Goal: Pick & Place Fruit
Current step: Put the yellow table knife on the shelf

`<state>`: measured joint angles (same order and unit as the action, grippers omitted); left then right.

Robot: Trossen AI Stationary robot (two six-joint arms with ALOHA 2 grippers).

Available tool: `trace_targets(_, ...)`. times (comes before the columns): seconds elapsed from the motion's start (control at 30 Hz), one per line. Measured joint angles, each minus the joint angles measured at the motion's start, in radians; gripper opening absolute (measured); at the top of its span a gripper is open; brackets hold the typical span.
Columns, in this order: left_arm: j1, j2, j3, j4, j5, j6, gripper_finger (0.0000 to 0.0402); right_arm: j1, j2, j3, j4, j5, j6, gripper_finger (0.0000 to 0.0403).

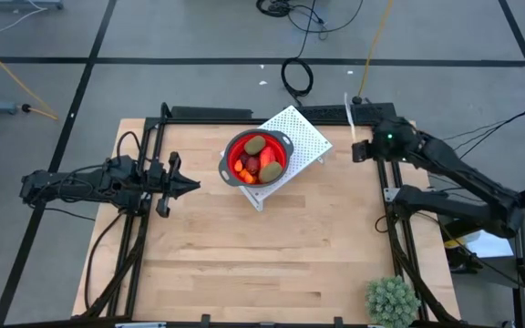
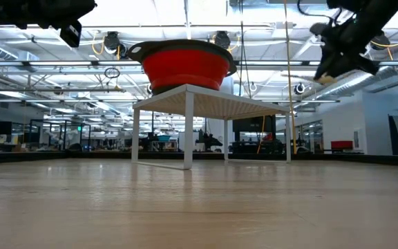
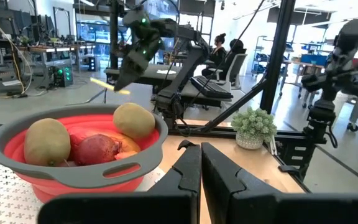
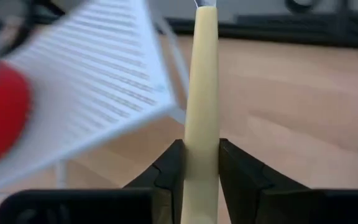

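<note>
A red bowl with a grey rim (image 1: pixel 285 144) stands on a white perforated stand (image 1: pixel 306 137) at the table's far middle. Fruit lies in it: two brown-green ovals (image 3: pixel 47 140), a dark red piece (image 3: pixel 97 149) and orange bits. My right gripper (image 4: pixel 201 148) hangs in the air to the right of the stand (image 1: pixel 361 150), shut on a long pale yellow piece (image 3: pixel 112 87). My left gripper (image 3: pixel 201 168) waits shut and level at the table's left (image 1: pixel 190 185), pointing toward the bowl. My right gripper pinches the long pale yellow piece between its two fingers, one on each long side (image 4: pixel 201 155). The piece runs crosswise to the fingers and sticks out well toward the table's far side. It is lifted clear of the table.
A spiky green plant (image 1: pixel 392 301) stands at the near right corner. Black frame rails (image 1: pixel 399 246) run along the table's left, right and far edges. Bare wood (image 1: pixel 262 255) spreads across the near half. A person sits at a desk in the room beyond (image 3: pixel 219 46).
</note>
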<state>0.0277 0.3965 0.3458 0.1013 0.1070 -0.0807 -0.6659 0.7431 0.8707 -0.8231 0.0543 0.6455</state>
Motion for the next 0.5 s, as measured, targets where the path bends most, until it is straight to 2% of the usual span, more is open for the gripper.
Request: trace_targets(0.5,0.0,0.0,0.0,0.0,0.0,-0.003,0.001,0.0,-0.034,0.0,0.366,-0.358,-0.268,0.0071)
